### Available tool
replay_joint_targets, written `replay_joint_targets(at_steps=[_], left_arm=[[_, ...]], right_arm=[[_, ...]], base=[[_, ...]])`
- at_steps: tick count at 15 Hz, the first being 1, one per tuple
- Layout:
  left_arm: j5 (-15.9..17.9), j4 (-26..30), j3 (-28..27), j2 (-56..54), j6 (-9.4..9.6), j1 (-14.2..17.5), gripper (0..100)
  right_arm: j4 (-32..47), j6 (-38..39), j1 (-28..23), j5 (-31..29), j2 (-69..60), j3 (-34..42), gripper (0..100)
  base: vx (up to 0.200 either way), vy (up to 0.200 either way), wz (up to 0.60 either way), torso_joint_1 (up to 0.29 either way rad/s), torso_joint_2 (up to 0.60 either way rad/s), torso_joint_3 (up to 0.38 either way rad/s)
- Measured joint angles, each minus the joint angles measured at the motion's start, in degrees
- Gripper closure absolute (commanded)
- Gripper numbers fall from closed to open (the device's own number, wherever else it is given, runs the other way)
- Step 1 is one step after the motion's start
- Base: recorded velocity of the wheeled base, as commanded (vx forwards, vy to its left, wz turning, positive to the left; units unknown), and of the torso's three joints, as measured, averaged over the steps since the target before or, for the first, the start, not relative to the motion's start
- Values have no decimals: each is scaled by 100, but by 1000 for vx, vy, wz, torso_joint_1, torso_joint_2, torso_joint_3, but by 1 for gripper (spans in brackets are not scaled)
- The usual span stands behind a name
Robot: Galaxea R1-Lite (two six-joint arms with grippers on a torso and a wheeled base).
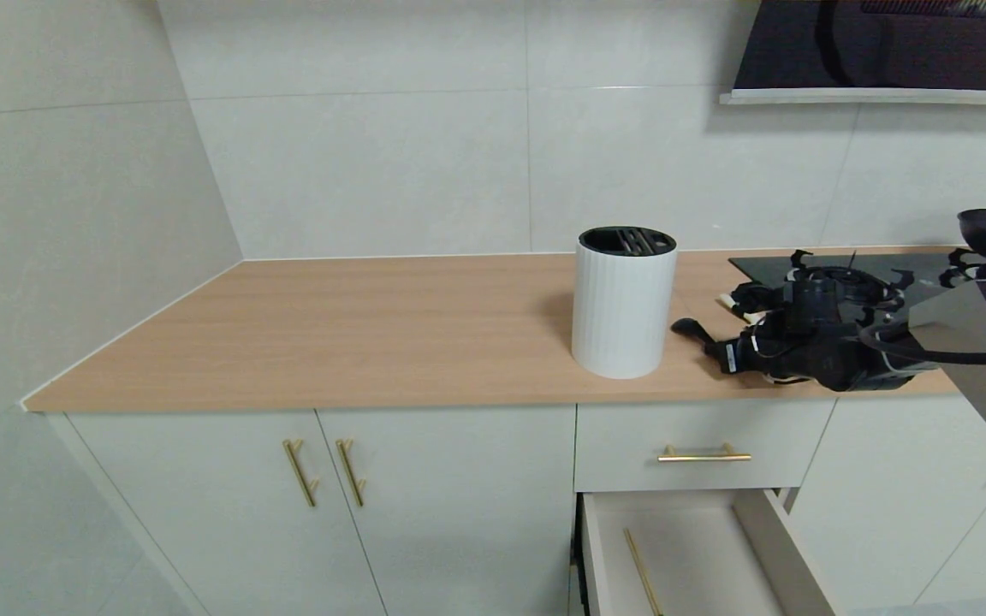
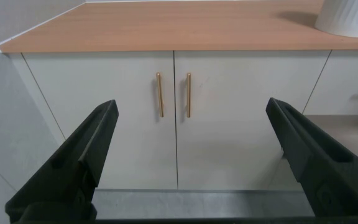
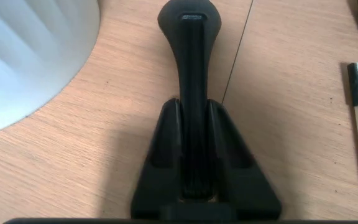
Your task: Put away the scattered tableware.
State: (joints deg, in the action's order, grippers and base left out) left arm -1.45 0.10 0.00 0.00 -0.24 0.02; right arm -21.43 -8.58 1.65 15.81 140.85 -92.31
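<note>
Two things matter, I judge: lift the black utensil handle (image 3: 188,74), pinched in my closed right jaws, straight off the bench (image 1: 356,325) and clear the white ribbed holder (image 1: 624,308) just beside it. My left jaws gape empty before the cupboard doors (image 2: 176,118); smooth wood-look bench, tiled walls, open drawer (image 1: 681,547) below.

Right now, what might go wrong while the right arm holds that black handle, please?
The right pincer grips the black handle beside the white holder; a swing could topple the holder. Its working end is hidden, so it may sag or slip when lifted. The open drawer juts out below and could be bumped.
</note>
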Motion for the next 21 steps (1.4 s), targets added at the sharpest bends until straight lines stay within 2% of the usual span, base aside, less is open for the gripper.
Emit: replay_joint_targets(at_steps=[3,9,11,13,17,21], left_arm=[[-2,0,0,0,0,0,0],[0,0,0,0,0,2,0],[0,0,0,0,0,2,0],[-2,0,0,0,0,2,0],[-2,0,0,0,0,2,0],[0,0,0,0,0,2,0]], right_arm=[[11,2,0,-57,0,2,100],[586,502,243,-1091,-708,215,100],[808,768,469,-1660,-1436,756,100],[903,991,664,-1983,-2186,1527,100],[953,1348,858,-2208,-3622,3270,100],[1117,1545,894,-2215,-4830,4389,100]], base=[[0,0,0,0,0,0],[0,0,0,0,0,0],[0,0,0,0,0,0],[0,0,0,0,0,0],[0,0,0,0,0,0],[0,0,0,0,0,0]])
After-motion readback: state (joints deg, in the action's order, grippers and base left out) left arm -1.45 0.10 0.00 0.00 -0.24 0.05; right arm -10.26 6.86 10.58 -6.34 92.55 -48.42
